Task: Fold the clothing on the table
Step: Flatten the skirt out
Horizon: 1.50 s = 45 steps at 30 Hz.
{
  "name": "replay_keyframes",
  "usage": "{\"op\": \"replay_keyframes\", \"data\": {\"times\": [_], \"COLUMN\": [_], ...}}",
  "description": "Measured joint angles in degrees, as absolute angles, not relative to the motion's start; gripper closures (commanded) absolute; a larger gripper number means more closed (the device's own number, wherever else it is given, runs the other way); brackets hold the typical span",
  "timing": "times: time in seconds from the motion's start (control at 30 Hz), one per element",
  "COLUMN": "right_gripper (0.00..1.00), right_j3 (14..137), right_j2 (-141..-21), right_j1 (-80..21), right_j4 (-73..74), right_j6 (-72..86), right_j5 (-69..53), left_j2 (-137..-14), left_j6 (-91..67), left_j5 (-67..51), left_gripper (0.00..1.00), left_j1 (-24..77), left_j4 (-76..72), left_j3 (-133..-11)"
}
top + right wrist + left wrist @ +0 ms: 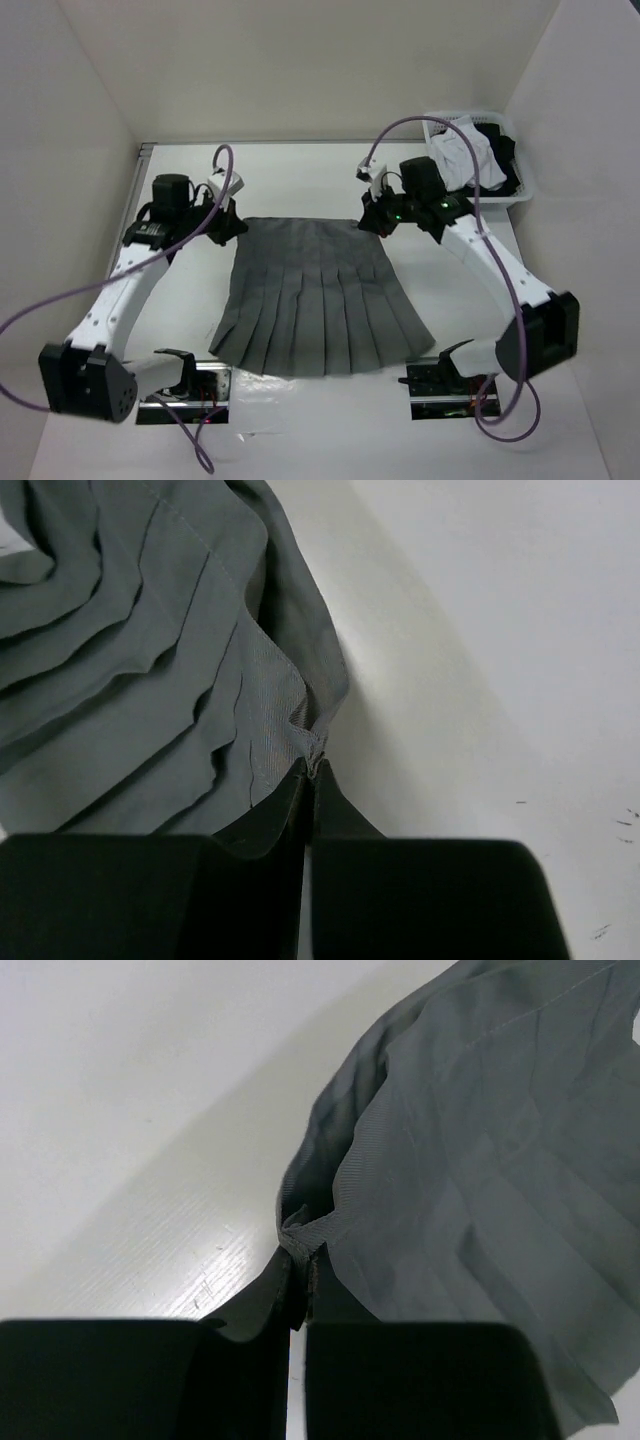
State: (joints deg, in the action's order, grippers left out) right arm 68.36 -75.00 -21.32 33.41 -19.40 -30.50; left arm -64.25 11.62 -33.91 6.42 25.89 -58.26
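Two white walls (60, 120) are seen flanking the white table (300, 175). One waist corner of the grey skirt (320, 300) is pinched by the closed left gripper (229, 228). The fabric is spread in the air rightward to the right gripper (379, 222), clamped on the other waist corner. Pinch points are partly hidden by bunched fabric. Contents of the basket (522, 190) beyond the right gripper are unclear.

A grey pleated skirt (320, 300) is held in the air above the white table (300, 170), with the narrow waist far and the wide hem near. The left gripper (232, 228) is at the far-left waist corner and the right gripper (378, 222) at the far-right one. A white basket (525, 185) in the far right corner holds a white garment (462, 155) and a black garment (500, 150).
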Motion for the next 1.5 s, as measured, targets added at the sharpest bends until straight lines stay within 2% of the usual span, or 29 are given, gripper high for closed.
{"op": "replay_keyframes", "data": {"times": [0.23, 0.37, 0.5, 0.6, 0.63, 0.67, 0.73, 0.8, 0.83, 0.93, 0.97, 1.0, 1.03, 1.07, 1.23, 1.4, 1.5], "right_gripper": [1.0, 1.0, 1.0, 1.0, 1.0, 1.0, 1.0, 0.82, 0.64, 0.61, 0.56, 0.43, 0.37, 0.27, 0.12, 0.08, 0.08], "right_j3": [73.8, 80.3, 86.1, 89.6, 91.0, 92.5, 94.7, 97.2, 99.1, 102.9, 103.9, 105.5, 106.3, 107.0, 103.8, 90.5, 83.6], "right_j2": [-94.3, -103.7, -111.3, -115.5, -116.9, -118.6, -120.4, -122.4, -123.8, -126.1, -126.6, -126.8, -126.8, -126.6, -116.5, -91.9, -78.9], "right_j1": [-20.4, -19.8, -19.1, -18.5, -18.3, -18.1, -17.9, -17.6, -17.3, -16.9, -16.7, -16.4, -16.0, -15.6, -11.9, -9.8, -10.5], "right_j4": [27.0, 25.7, 24.3, 23.6, 23.5, 23.4, 23.2, 23.1, 23.2, 23.0, 23.2, 23.5, 23.7, 23.8, 25.4, 26.4, 26.1], "right_j6": [-20.6, -21.5, -22.1, -22.2, -22.2, -22.3, -22.2, -21.9, -21.4, -20.0, -19.3, -18.2, -17.3, -16.9, -13.3, -11.7, -11.6], "right_j5": [-21.7, -18.5, -15.8, -14.0, -13.4, -12.6, -11.4, -9.9, -8.5, -4.6, -3.4, -1.7, -0.7, 0.3, 2.3, 0.5, -3.0], "left_j2": [-88.8, -98.1, -106.7, -112.0, -113.8, -115.0, -117.1, -118.9, -119.7, -120.0, -119.9, -119.8, -119.3, -118.0, -105.3, -84.7, -78.1], "left_j6": [10.3, 10.2, 10.1, 10.1, 10.0, 10.0, 9.0, 8.6, 8.3, 7.1, 6.9, 6.6, 6.2, 5.7, 4.8, 3.9, 3.9], "left_j5": [-29.5, -27.7, -26.1, -24.7, -24.0, -23.5, -22.3, -20.9, -20.2, -17.8, -16.9, -16.1, -15.5, -14.7, -13.3, -14.0, -15.2], "left_gripper": [1.0, 1.0, 0.97, 0.9, 0.83, 0.54, 0.26, 0.11, 0.0, 0.0, 0.0, 0.0, 0.0, 0.0, 0.0, 0.0, 0.0], "left_j1": [6.7, 6.7, 6.5, 6.1, 5.9, 5.8, 5.7, 5.5, 5.3, 4.6, 4.3, 3.8, 3.3, 2.4, -1.7, -3.6, -1.5], "left_j4": [19.7, 18.3, 17.7, 17.5, 17.5, 17.6, 17.6, 17.7, 17.6, 17.1, 17.1, 16.8, 16.8, 17.3, 19.5, 20.3, 20.3], "left_j3": [-68.1, -73.4, -80.0, -84.5, -86.3, -87.4, -90.0, -92.8, -94.0, -95.7, -96.1, -96.3, -96.4, -96.1, -92.6, -85.3, -78.8]}}
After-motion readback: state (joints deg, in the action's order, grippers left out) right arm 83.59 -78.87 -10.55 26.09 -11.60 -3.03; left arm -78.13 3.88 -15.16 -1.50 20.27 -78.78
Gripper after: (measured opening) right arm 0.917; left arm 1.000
